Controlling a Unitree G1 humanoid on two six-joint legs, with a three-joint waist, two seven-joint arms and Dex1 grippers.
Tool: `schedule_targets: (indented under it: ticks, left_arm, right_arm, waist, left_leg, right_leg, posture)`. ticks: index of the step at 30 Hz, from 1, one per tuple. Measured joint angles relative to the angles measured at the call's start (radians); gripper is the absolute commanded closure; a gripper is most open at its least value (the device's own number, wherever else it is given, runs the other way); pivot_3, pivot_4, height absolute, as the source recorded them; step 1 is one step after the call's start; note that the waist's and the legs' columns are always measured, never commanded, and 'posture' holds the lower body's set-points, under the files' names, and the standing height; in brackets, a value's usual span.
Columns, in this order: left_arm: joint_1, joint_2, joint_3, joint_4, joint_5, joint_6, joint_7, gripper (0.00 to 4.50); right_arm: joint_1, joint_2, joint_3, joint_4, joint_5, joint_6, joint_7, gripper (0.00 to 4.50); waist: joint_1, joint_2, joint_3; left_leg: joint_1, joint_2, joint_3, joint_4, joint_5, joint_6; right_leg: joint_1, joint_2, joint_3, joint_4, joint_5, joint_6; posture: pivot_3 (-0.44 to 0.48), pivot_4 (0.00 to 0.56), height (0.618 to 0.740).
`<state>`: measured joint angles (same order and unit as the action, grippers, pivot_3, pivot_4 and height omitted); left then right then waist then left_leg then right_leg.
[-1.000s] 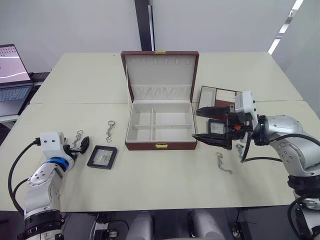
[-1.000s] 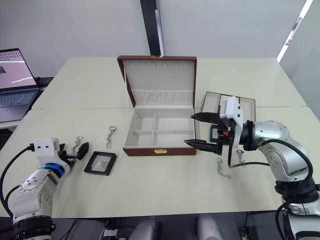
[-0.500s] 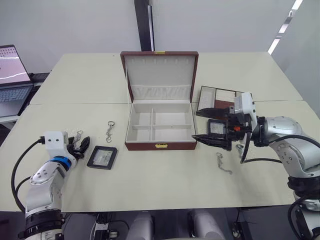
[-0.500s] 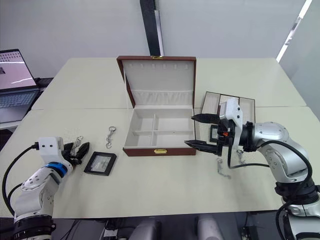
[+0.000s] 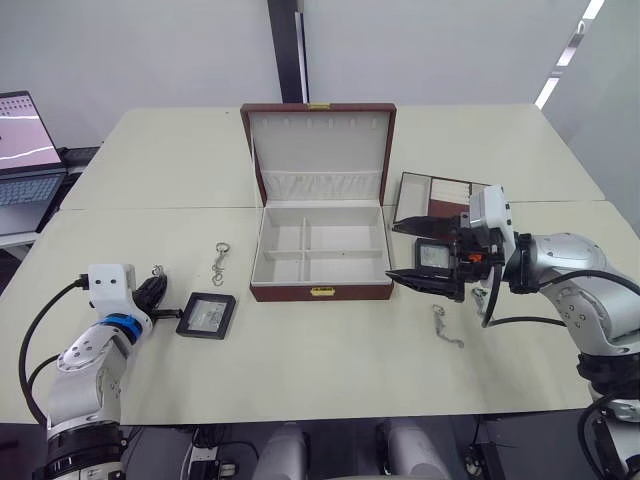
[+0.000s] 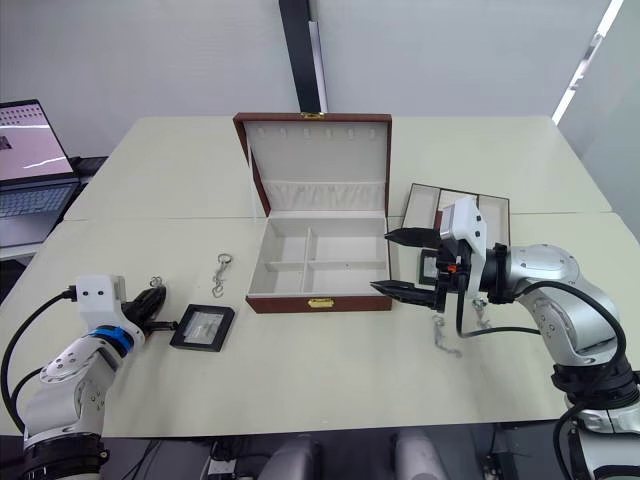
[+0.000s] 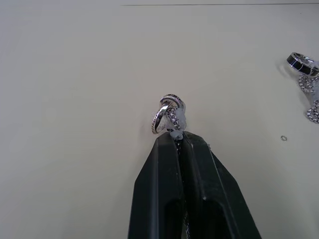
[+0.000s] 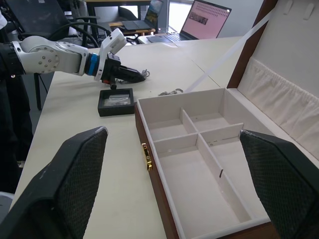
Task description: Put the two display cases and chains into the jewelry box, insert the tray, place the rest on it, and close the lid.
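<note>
Since a second ago our left gripper (image 7: 173, 141) has closed: its fingers were spread around the chain by the table's left edge, and now they're pinched tight on a chain (image 7: 169, 113), with the ring end poking out past the tips in the left wrist view. Another chain (image 7: 305, 75) lies on the table a little way off from it. The right side has barely moved.

Our right gripper (image 5: 421, 253) hangs with its fingers spread wide, holding nothing, just off the right wall of the jewelry box (image 5: 322, 252), facing into the open compartments. One display case (image 5: 434, 257) sits right behind it, partly hidden by the fingers. The other display case (image 5: 206, 315) is flat on the table just beside the left gripper.

Progress-wise we're basically at the start, as far as we can judge. The box's cream compartments look empty and the lid (image 5: 319, 148) is standing open. The tray (image 5: 434, 194) sits on the table to the right of the box, not inserted. A chain (image 5: 220, 262) lies behind the left case, to the left of the box, and one more chain (image 5: 447, 326) lies in front of the right gripper, on the table.

So what's left is pretty much everything: both cases and the chains into the box, tray in, the rest on top, lid down. First pick looks secured, at least.
</note>
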<state>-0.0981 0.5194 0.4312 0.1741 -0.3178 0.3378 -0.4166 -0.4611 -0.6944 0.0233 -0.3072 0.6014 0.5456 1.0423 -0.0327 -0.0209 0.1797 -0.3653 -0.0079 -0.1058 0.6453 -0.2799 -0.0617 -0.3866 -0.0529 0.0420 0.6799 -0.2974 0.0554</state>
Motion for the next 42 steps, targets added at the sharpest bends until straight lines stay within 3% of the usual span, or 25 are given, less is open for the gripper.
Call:
schedule_targets:
  ticks: [16, 24, 42]
  left_arm:
    - [0.03, -0.018, 0.047, -0.146, -0.107, 0.087, 0.038, 4.48]
    - [-0.017, 0.008, 0.06, -0.29, -0.188, 0.173, 0.037, 4.48]
    - [-0.152, 0.082, 0.036, -0.401, -0.3, 0.314, -0.009, 4.48]
  right_arm:
    - [-0.014, 0.007, -0.007, 0.001, 0.016, 0.003, -0.007, 0.0]
    - [-0.023, 0.007, -0.024, 0.001, 0.023, 0.006, -0.016, 0.0]
    - [-0.011, 0.007, -0.052, 0.003, 0.022, 0.003, -0.035, 0.0]
  waist:
    - [0.002, -0.002, 0.001]
    - [0.001, -0.002, 0.001]
    - [0.001, -0.003, 0.002]
  left_leg:
    - [-0.002, 0.0, -0.001, 0.0, 0.0, 0.0]
    - [-0.002, 0.0, 0.0, 0.0, 0.0, 0.0]
    - [-0.002, 0.0, 0.0, 0.0, 0.0, 0.0]
  right_leg:
    - [0.0, 0.0, -0.001, 0.0, 0.0, 0.0]
    - [0.0, 0.001, -0.001, -0.001, 0.0, 0.0]
    - [0.0, 0.002, -0.001, -0.001, 0.0, 0.0]
  posture:
    - [0.0, 0.15, 0.74]
    - [0.0, 0.15, 0.74]
    - [0.0, 0.15, 0.74]
